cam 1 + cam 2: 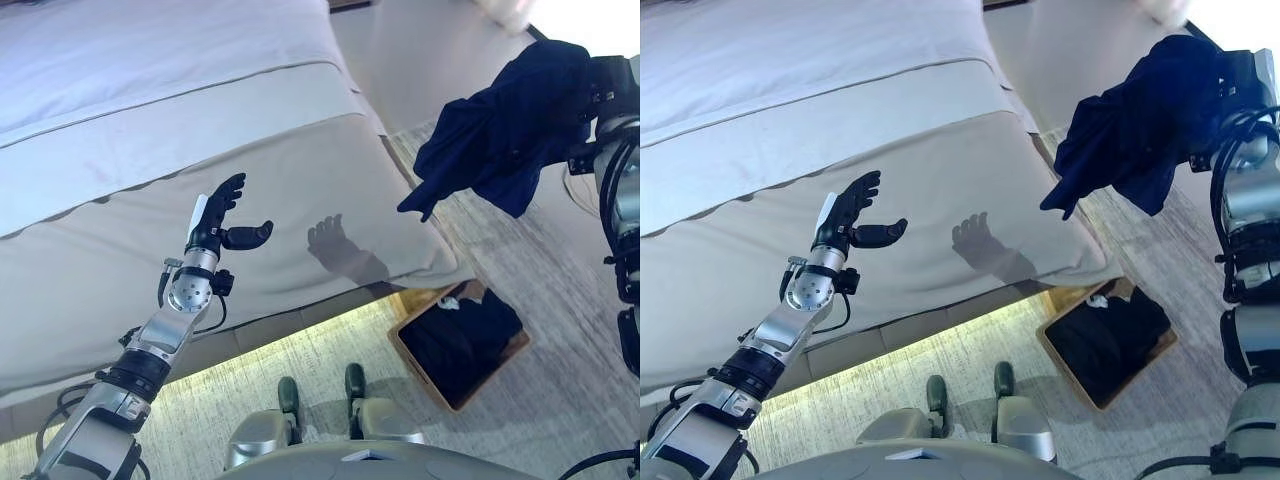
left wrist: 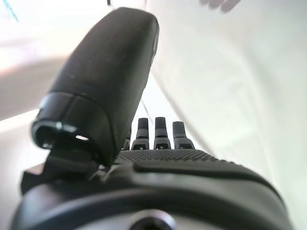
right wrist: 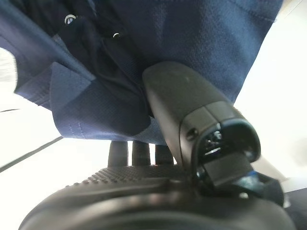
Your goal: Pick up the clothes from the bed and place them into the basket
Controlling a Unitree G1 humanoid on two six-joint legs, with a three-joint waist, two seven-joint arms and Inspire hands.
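A dark navy garment (image 1: 505,135) hangs from my right hand (image 1: 1240,90), raised high past the bed's right corner. In the right wrist view my thumb (image 3: 182,110) and fingers are curled into the navy cloth (image 3: 158,43). The wooden basket (image 1: 495,385) stands on the floor below, to the right of the bed, with dark clothes inside. My left hand (image 1: 222,222) is open and empty, held above the beige bedspread (image 1: 150,230); its straight fingers show in the left wrist view (image 2: 160,132).
The bed has a white sheet (image 1: 150,60) at the far end and a lit strip under its frame. Pale carpet (image 1: 330,350) lies around the basket, which stands against the bed's corner.
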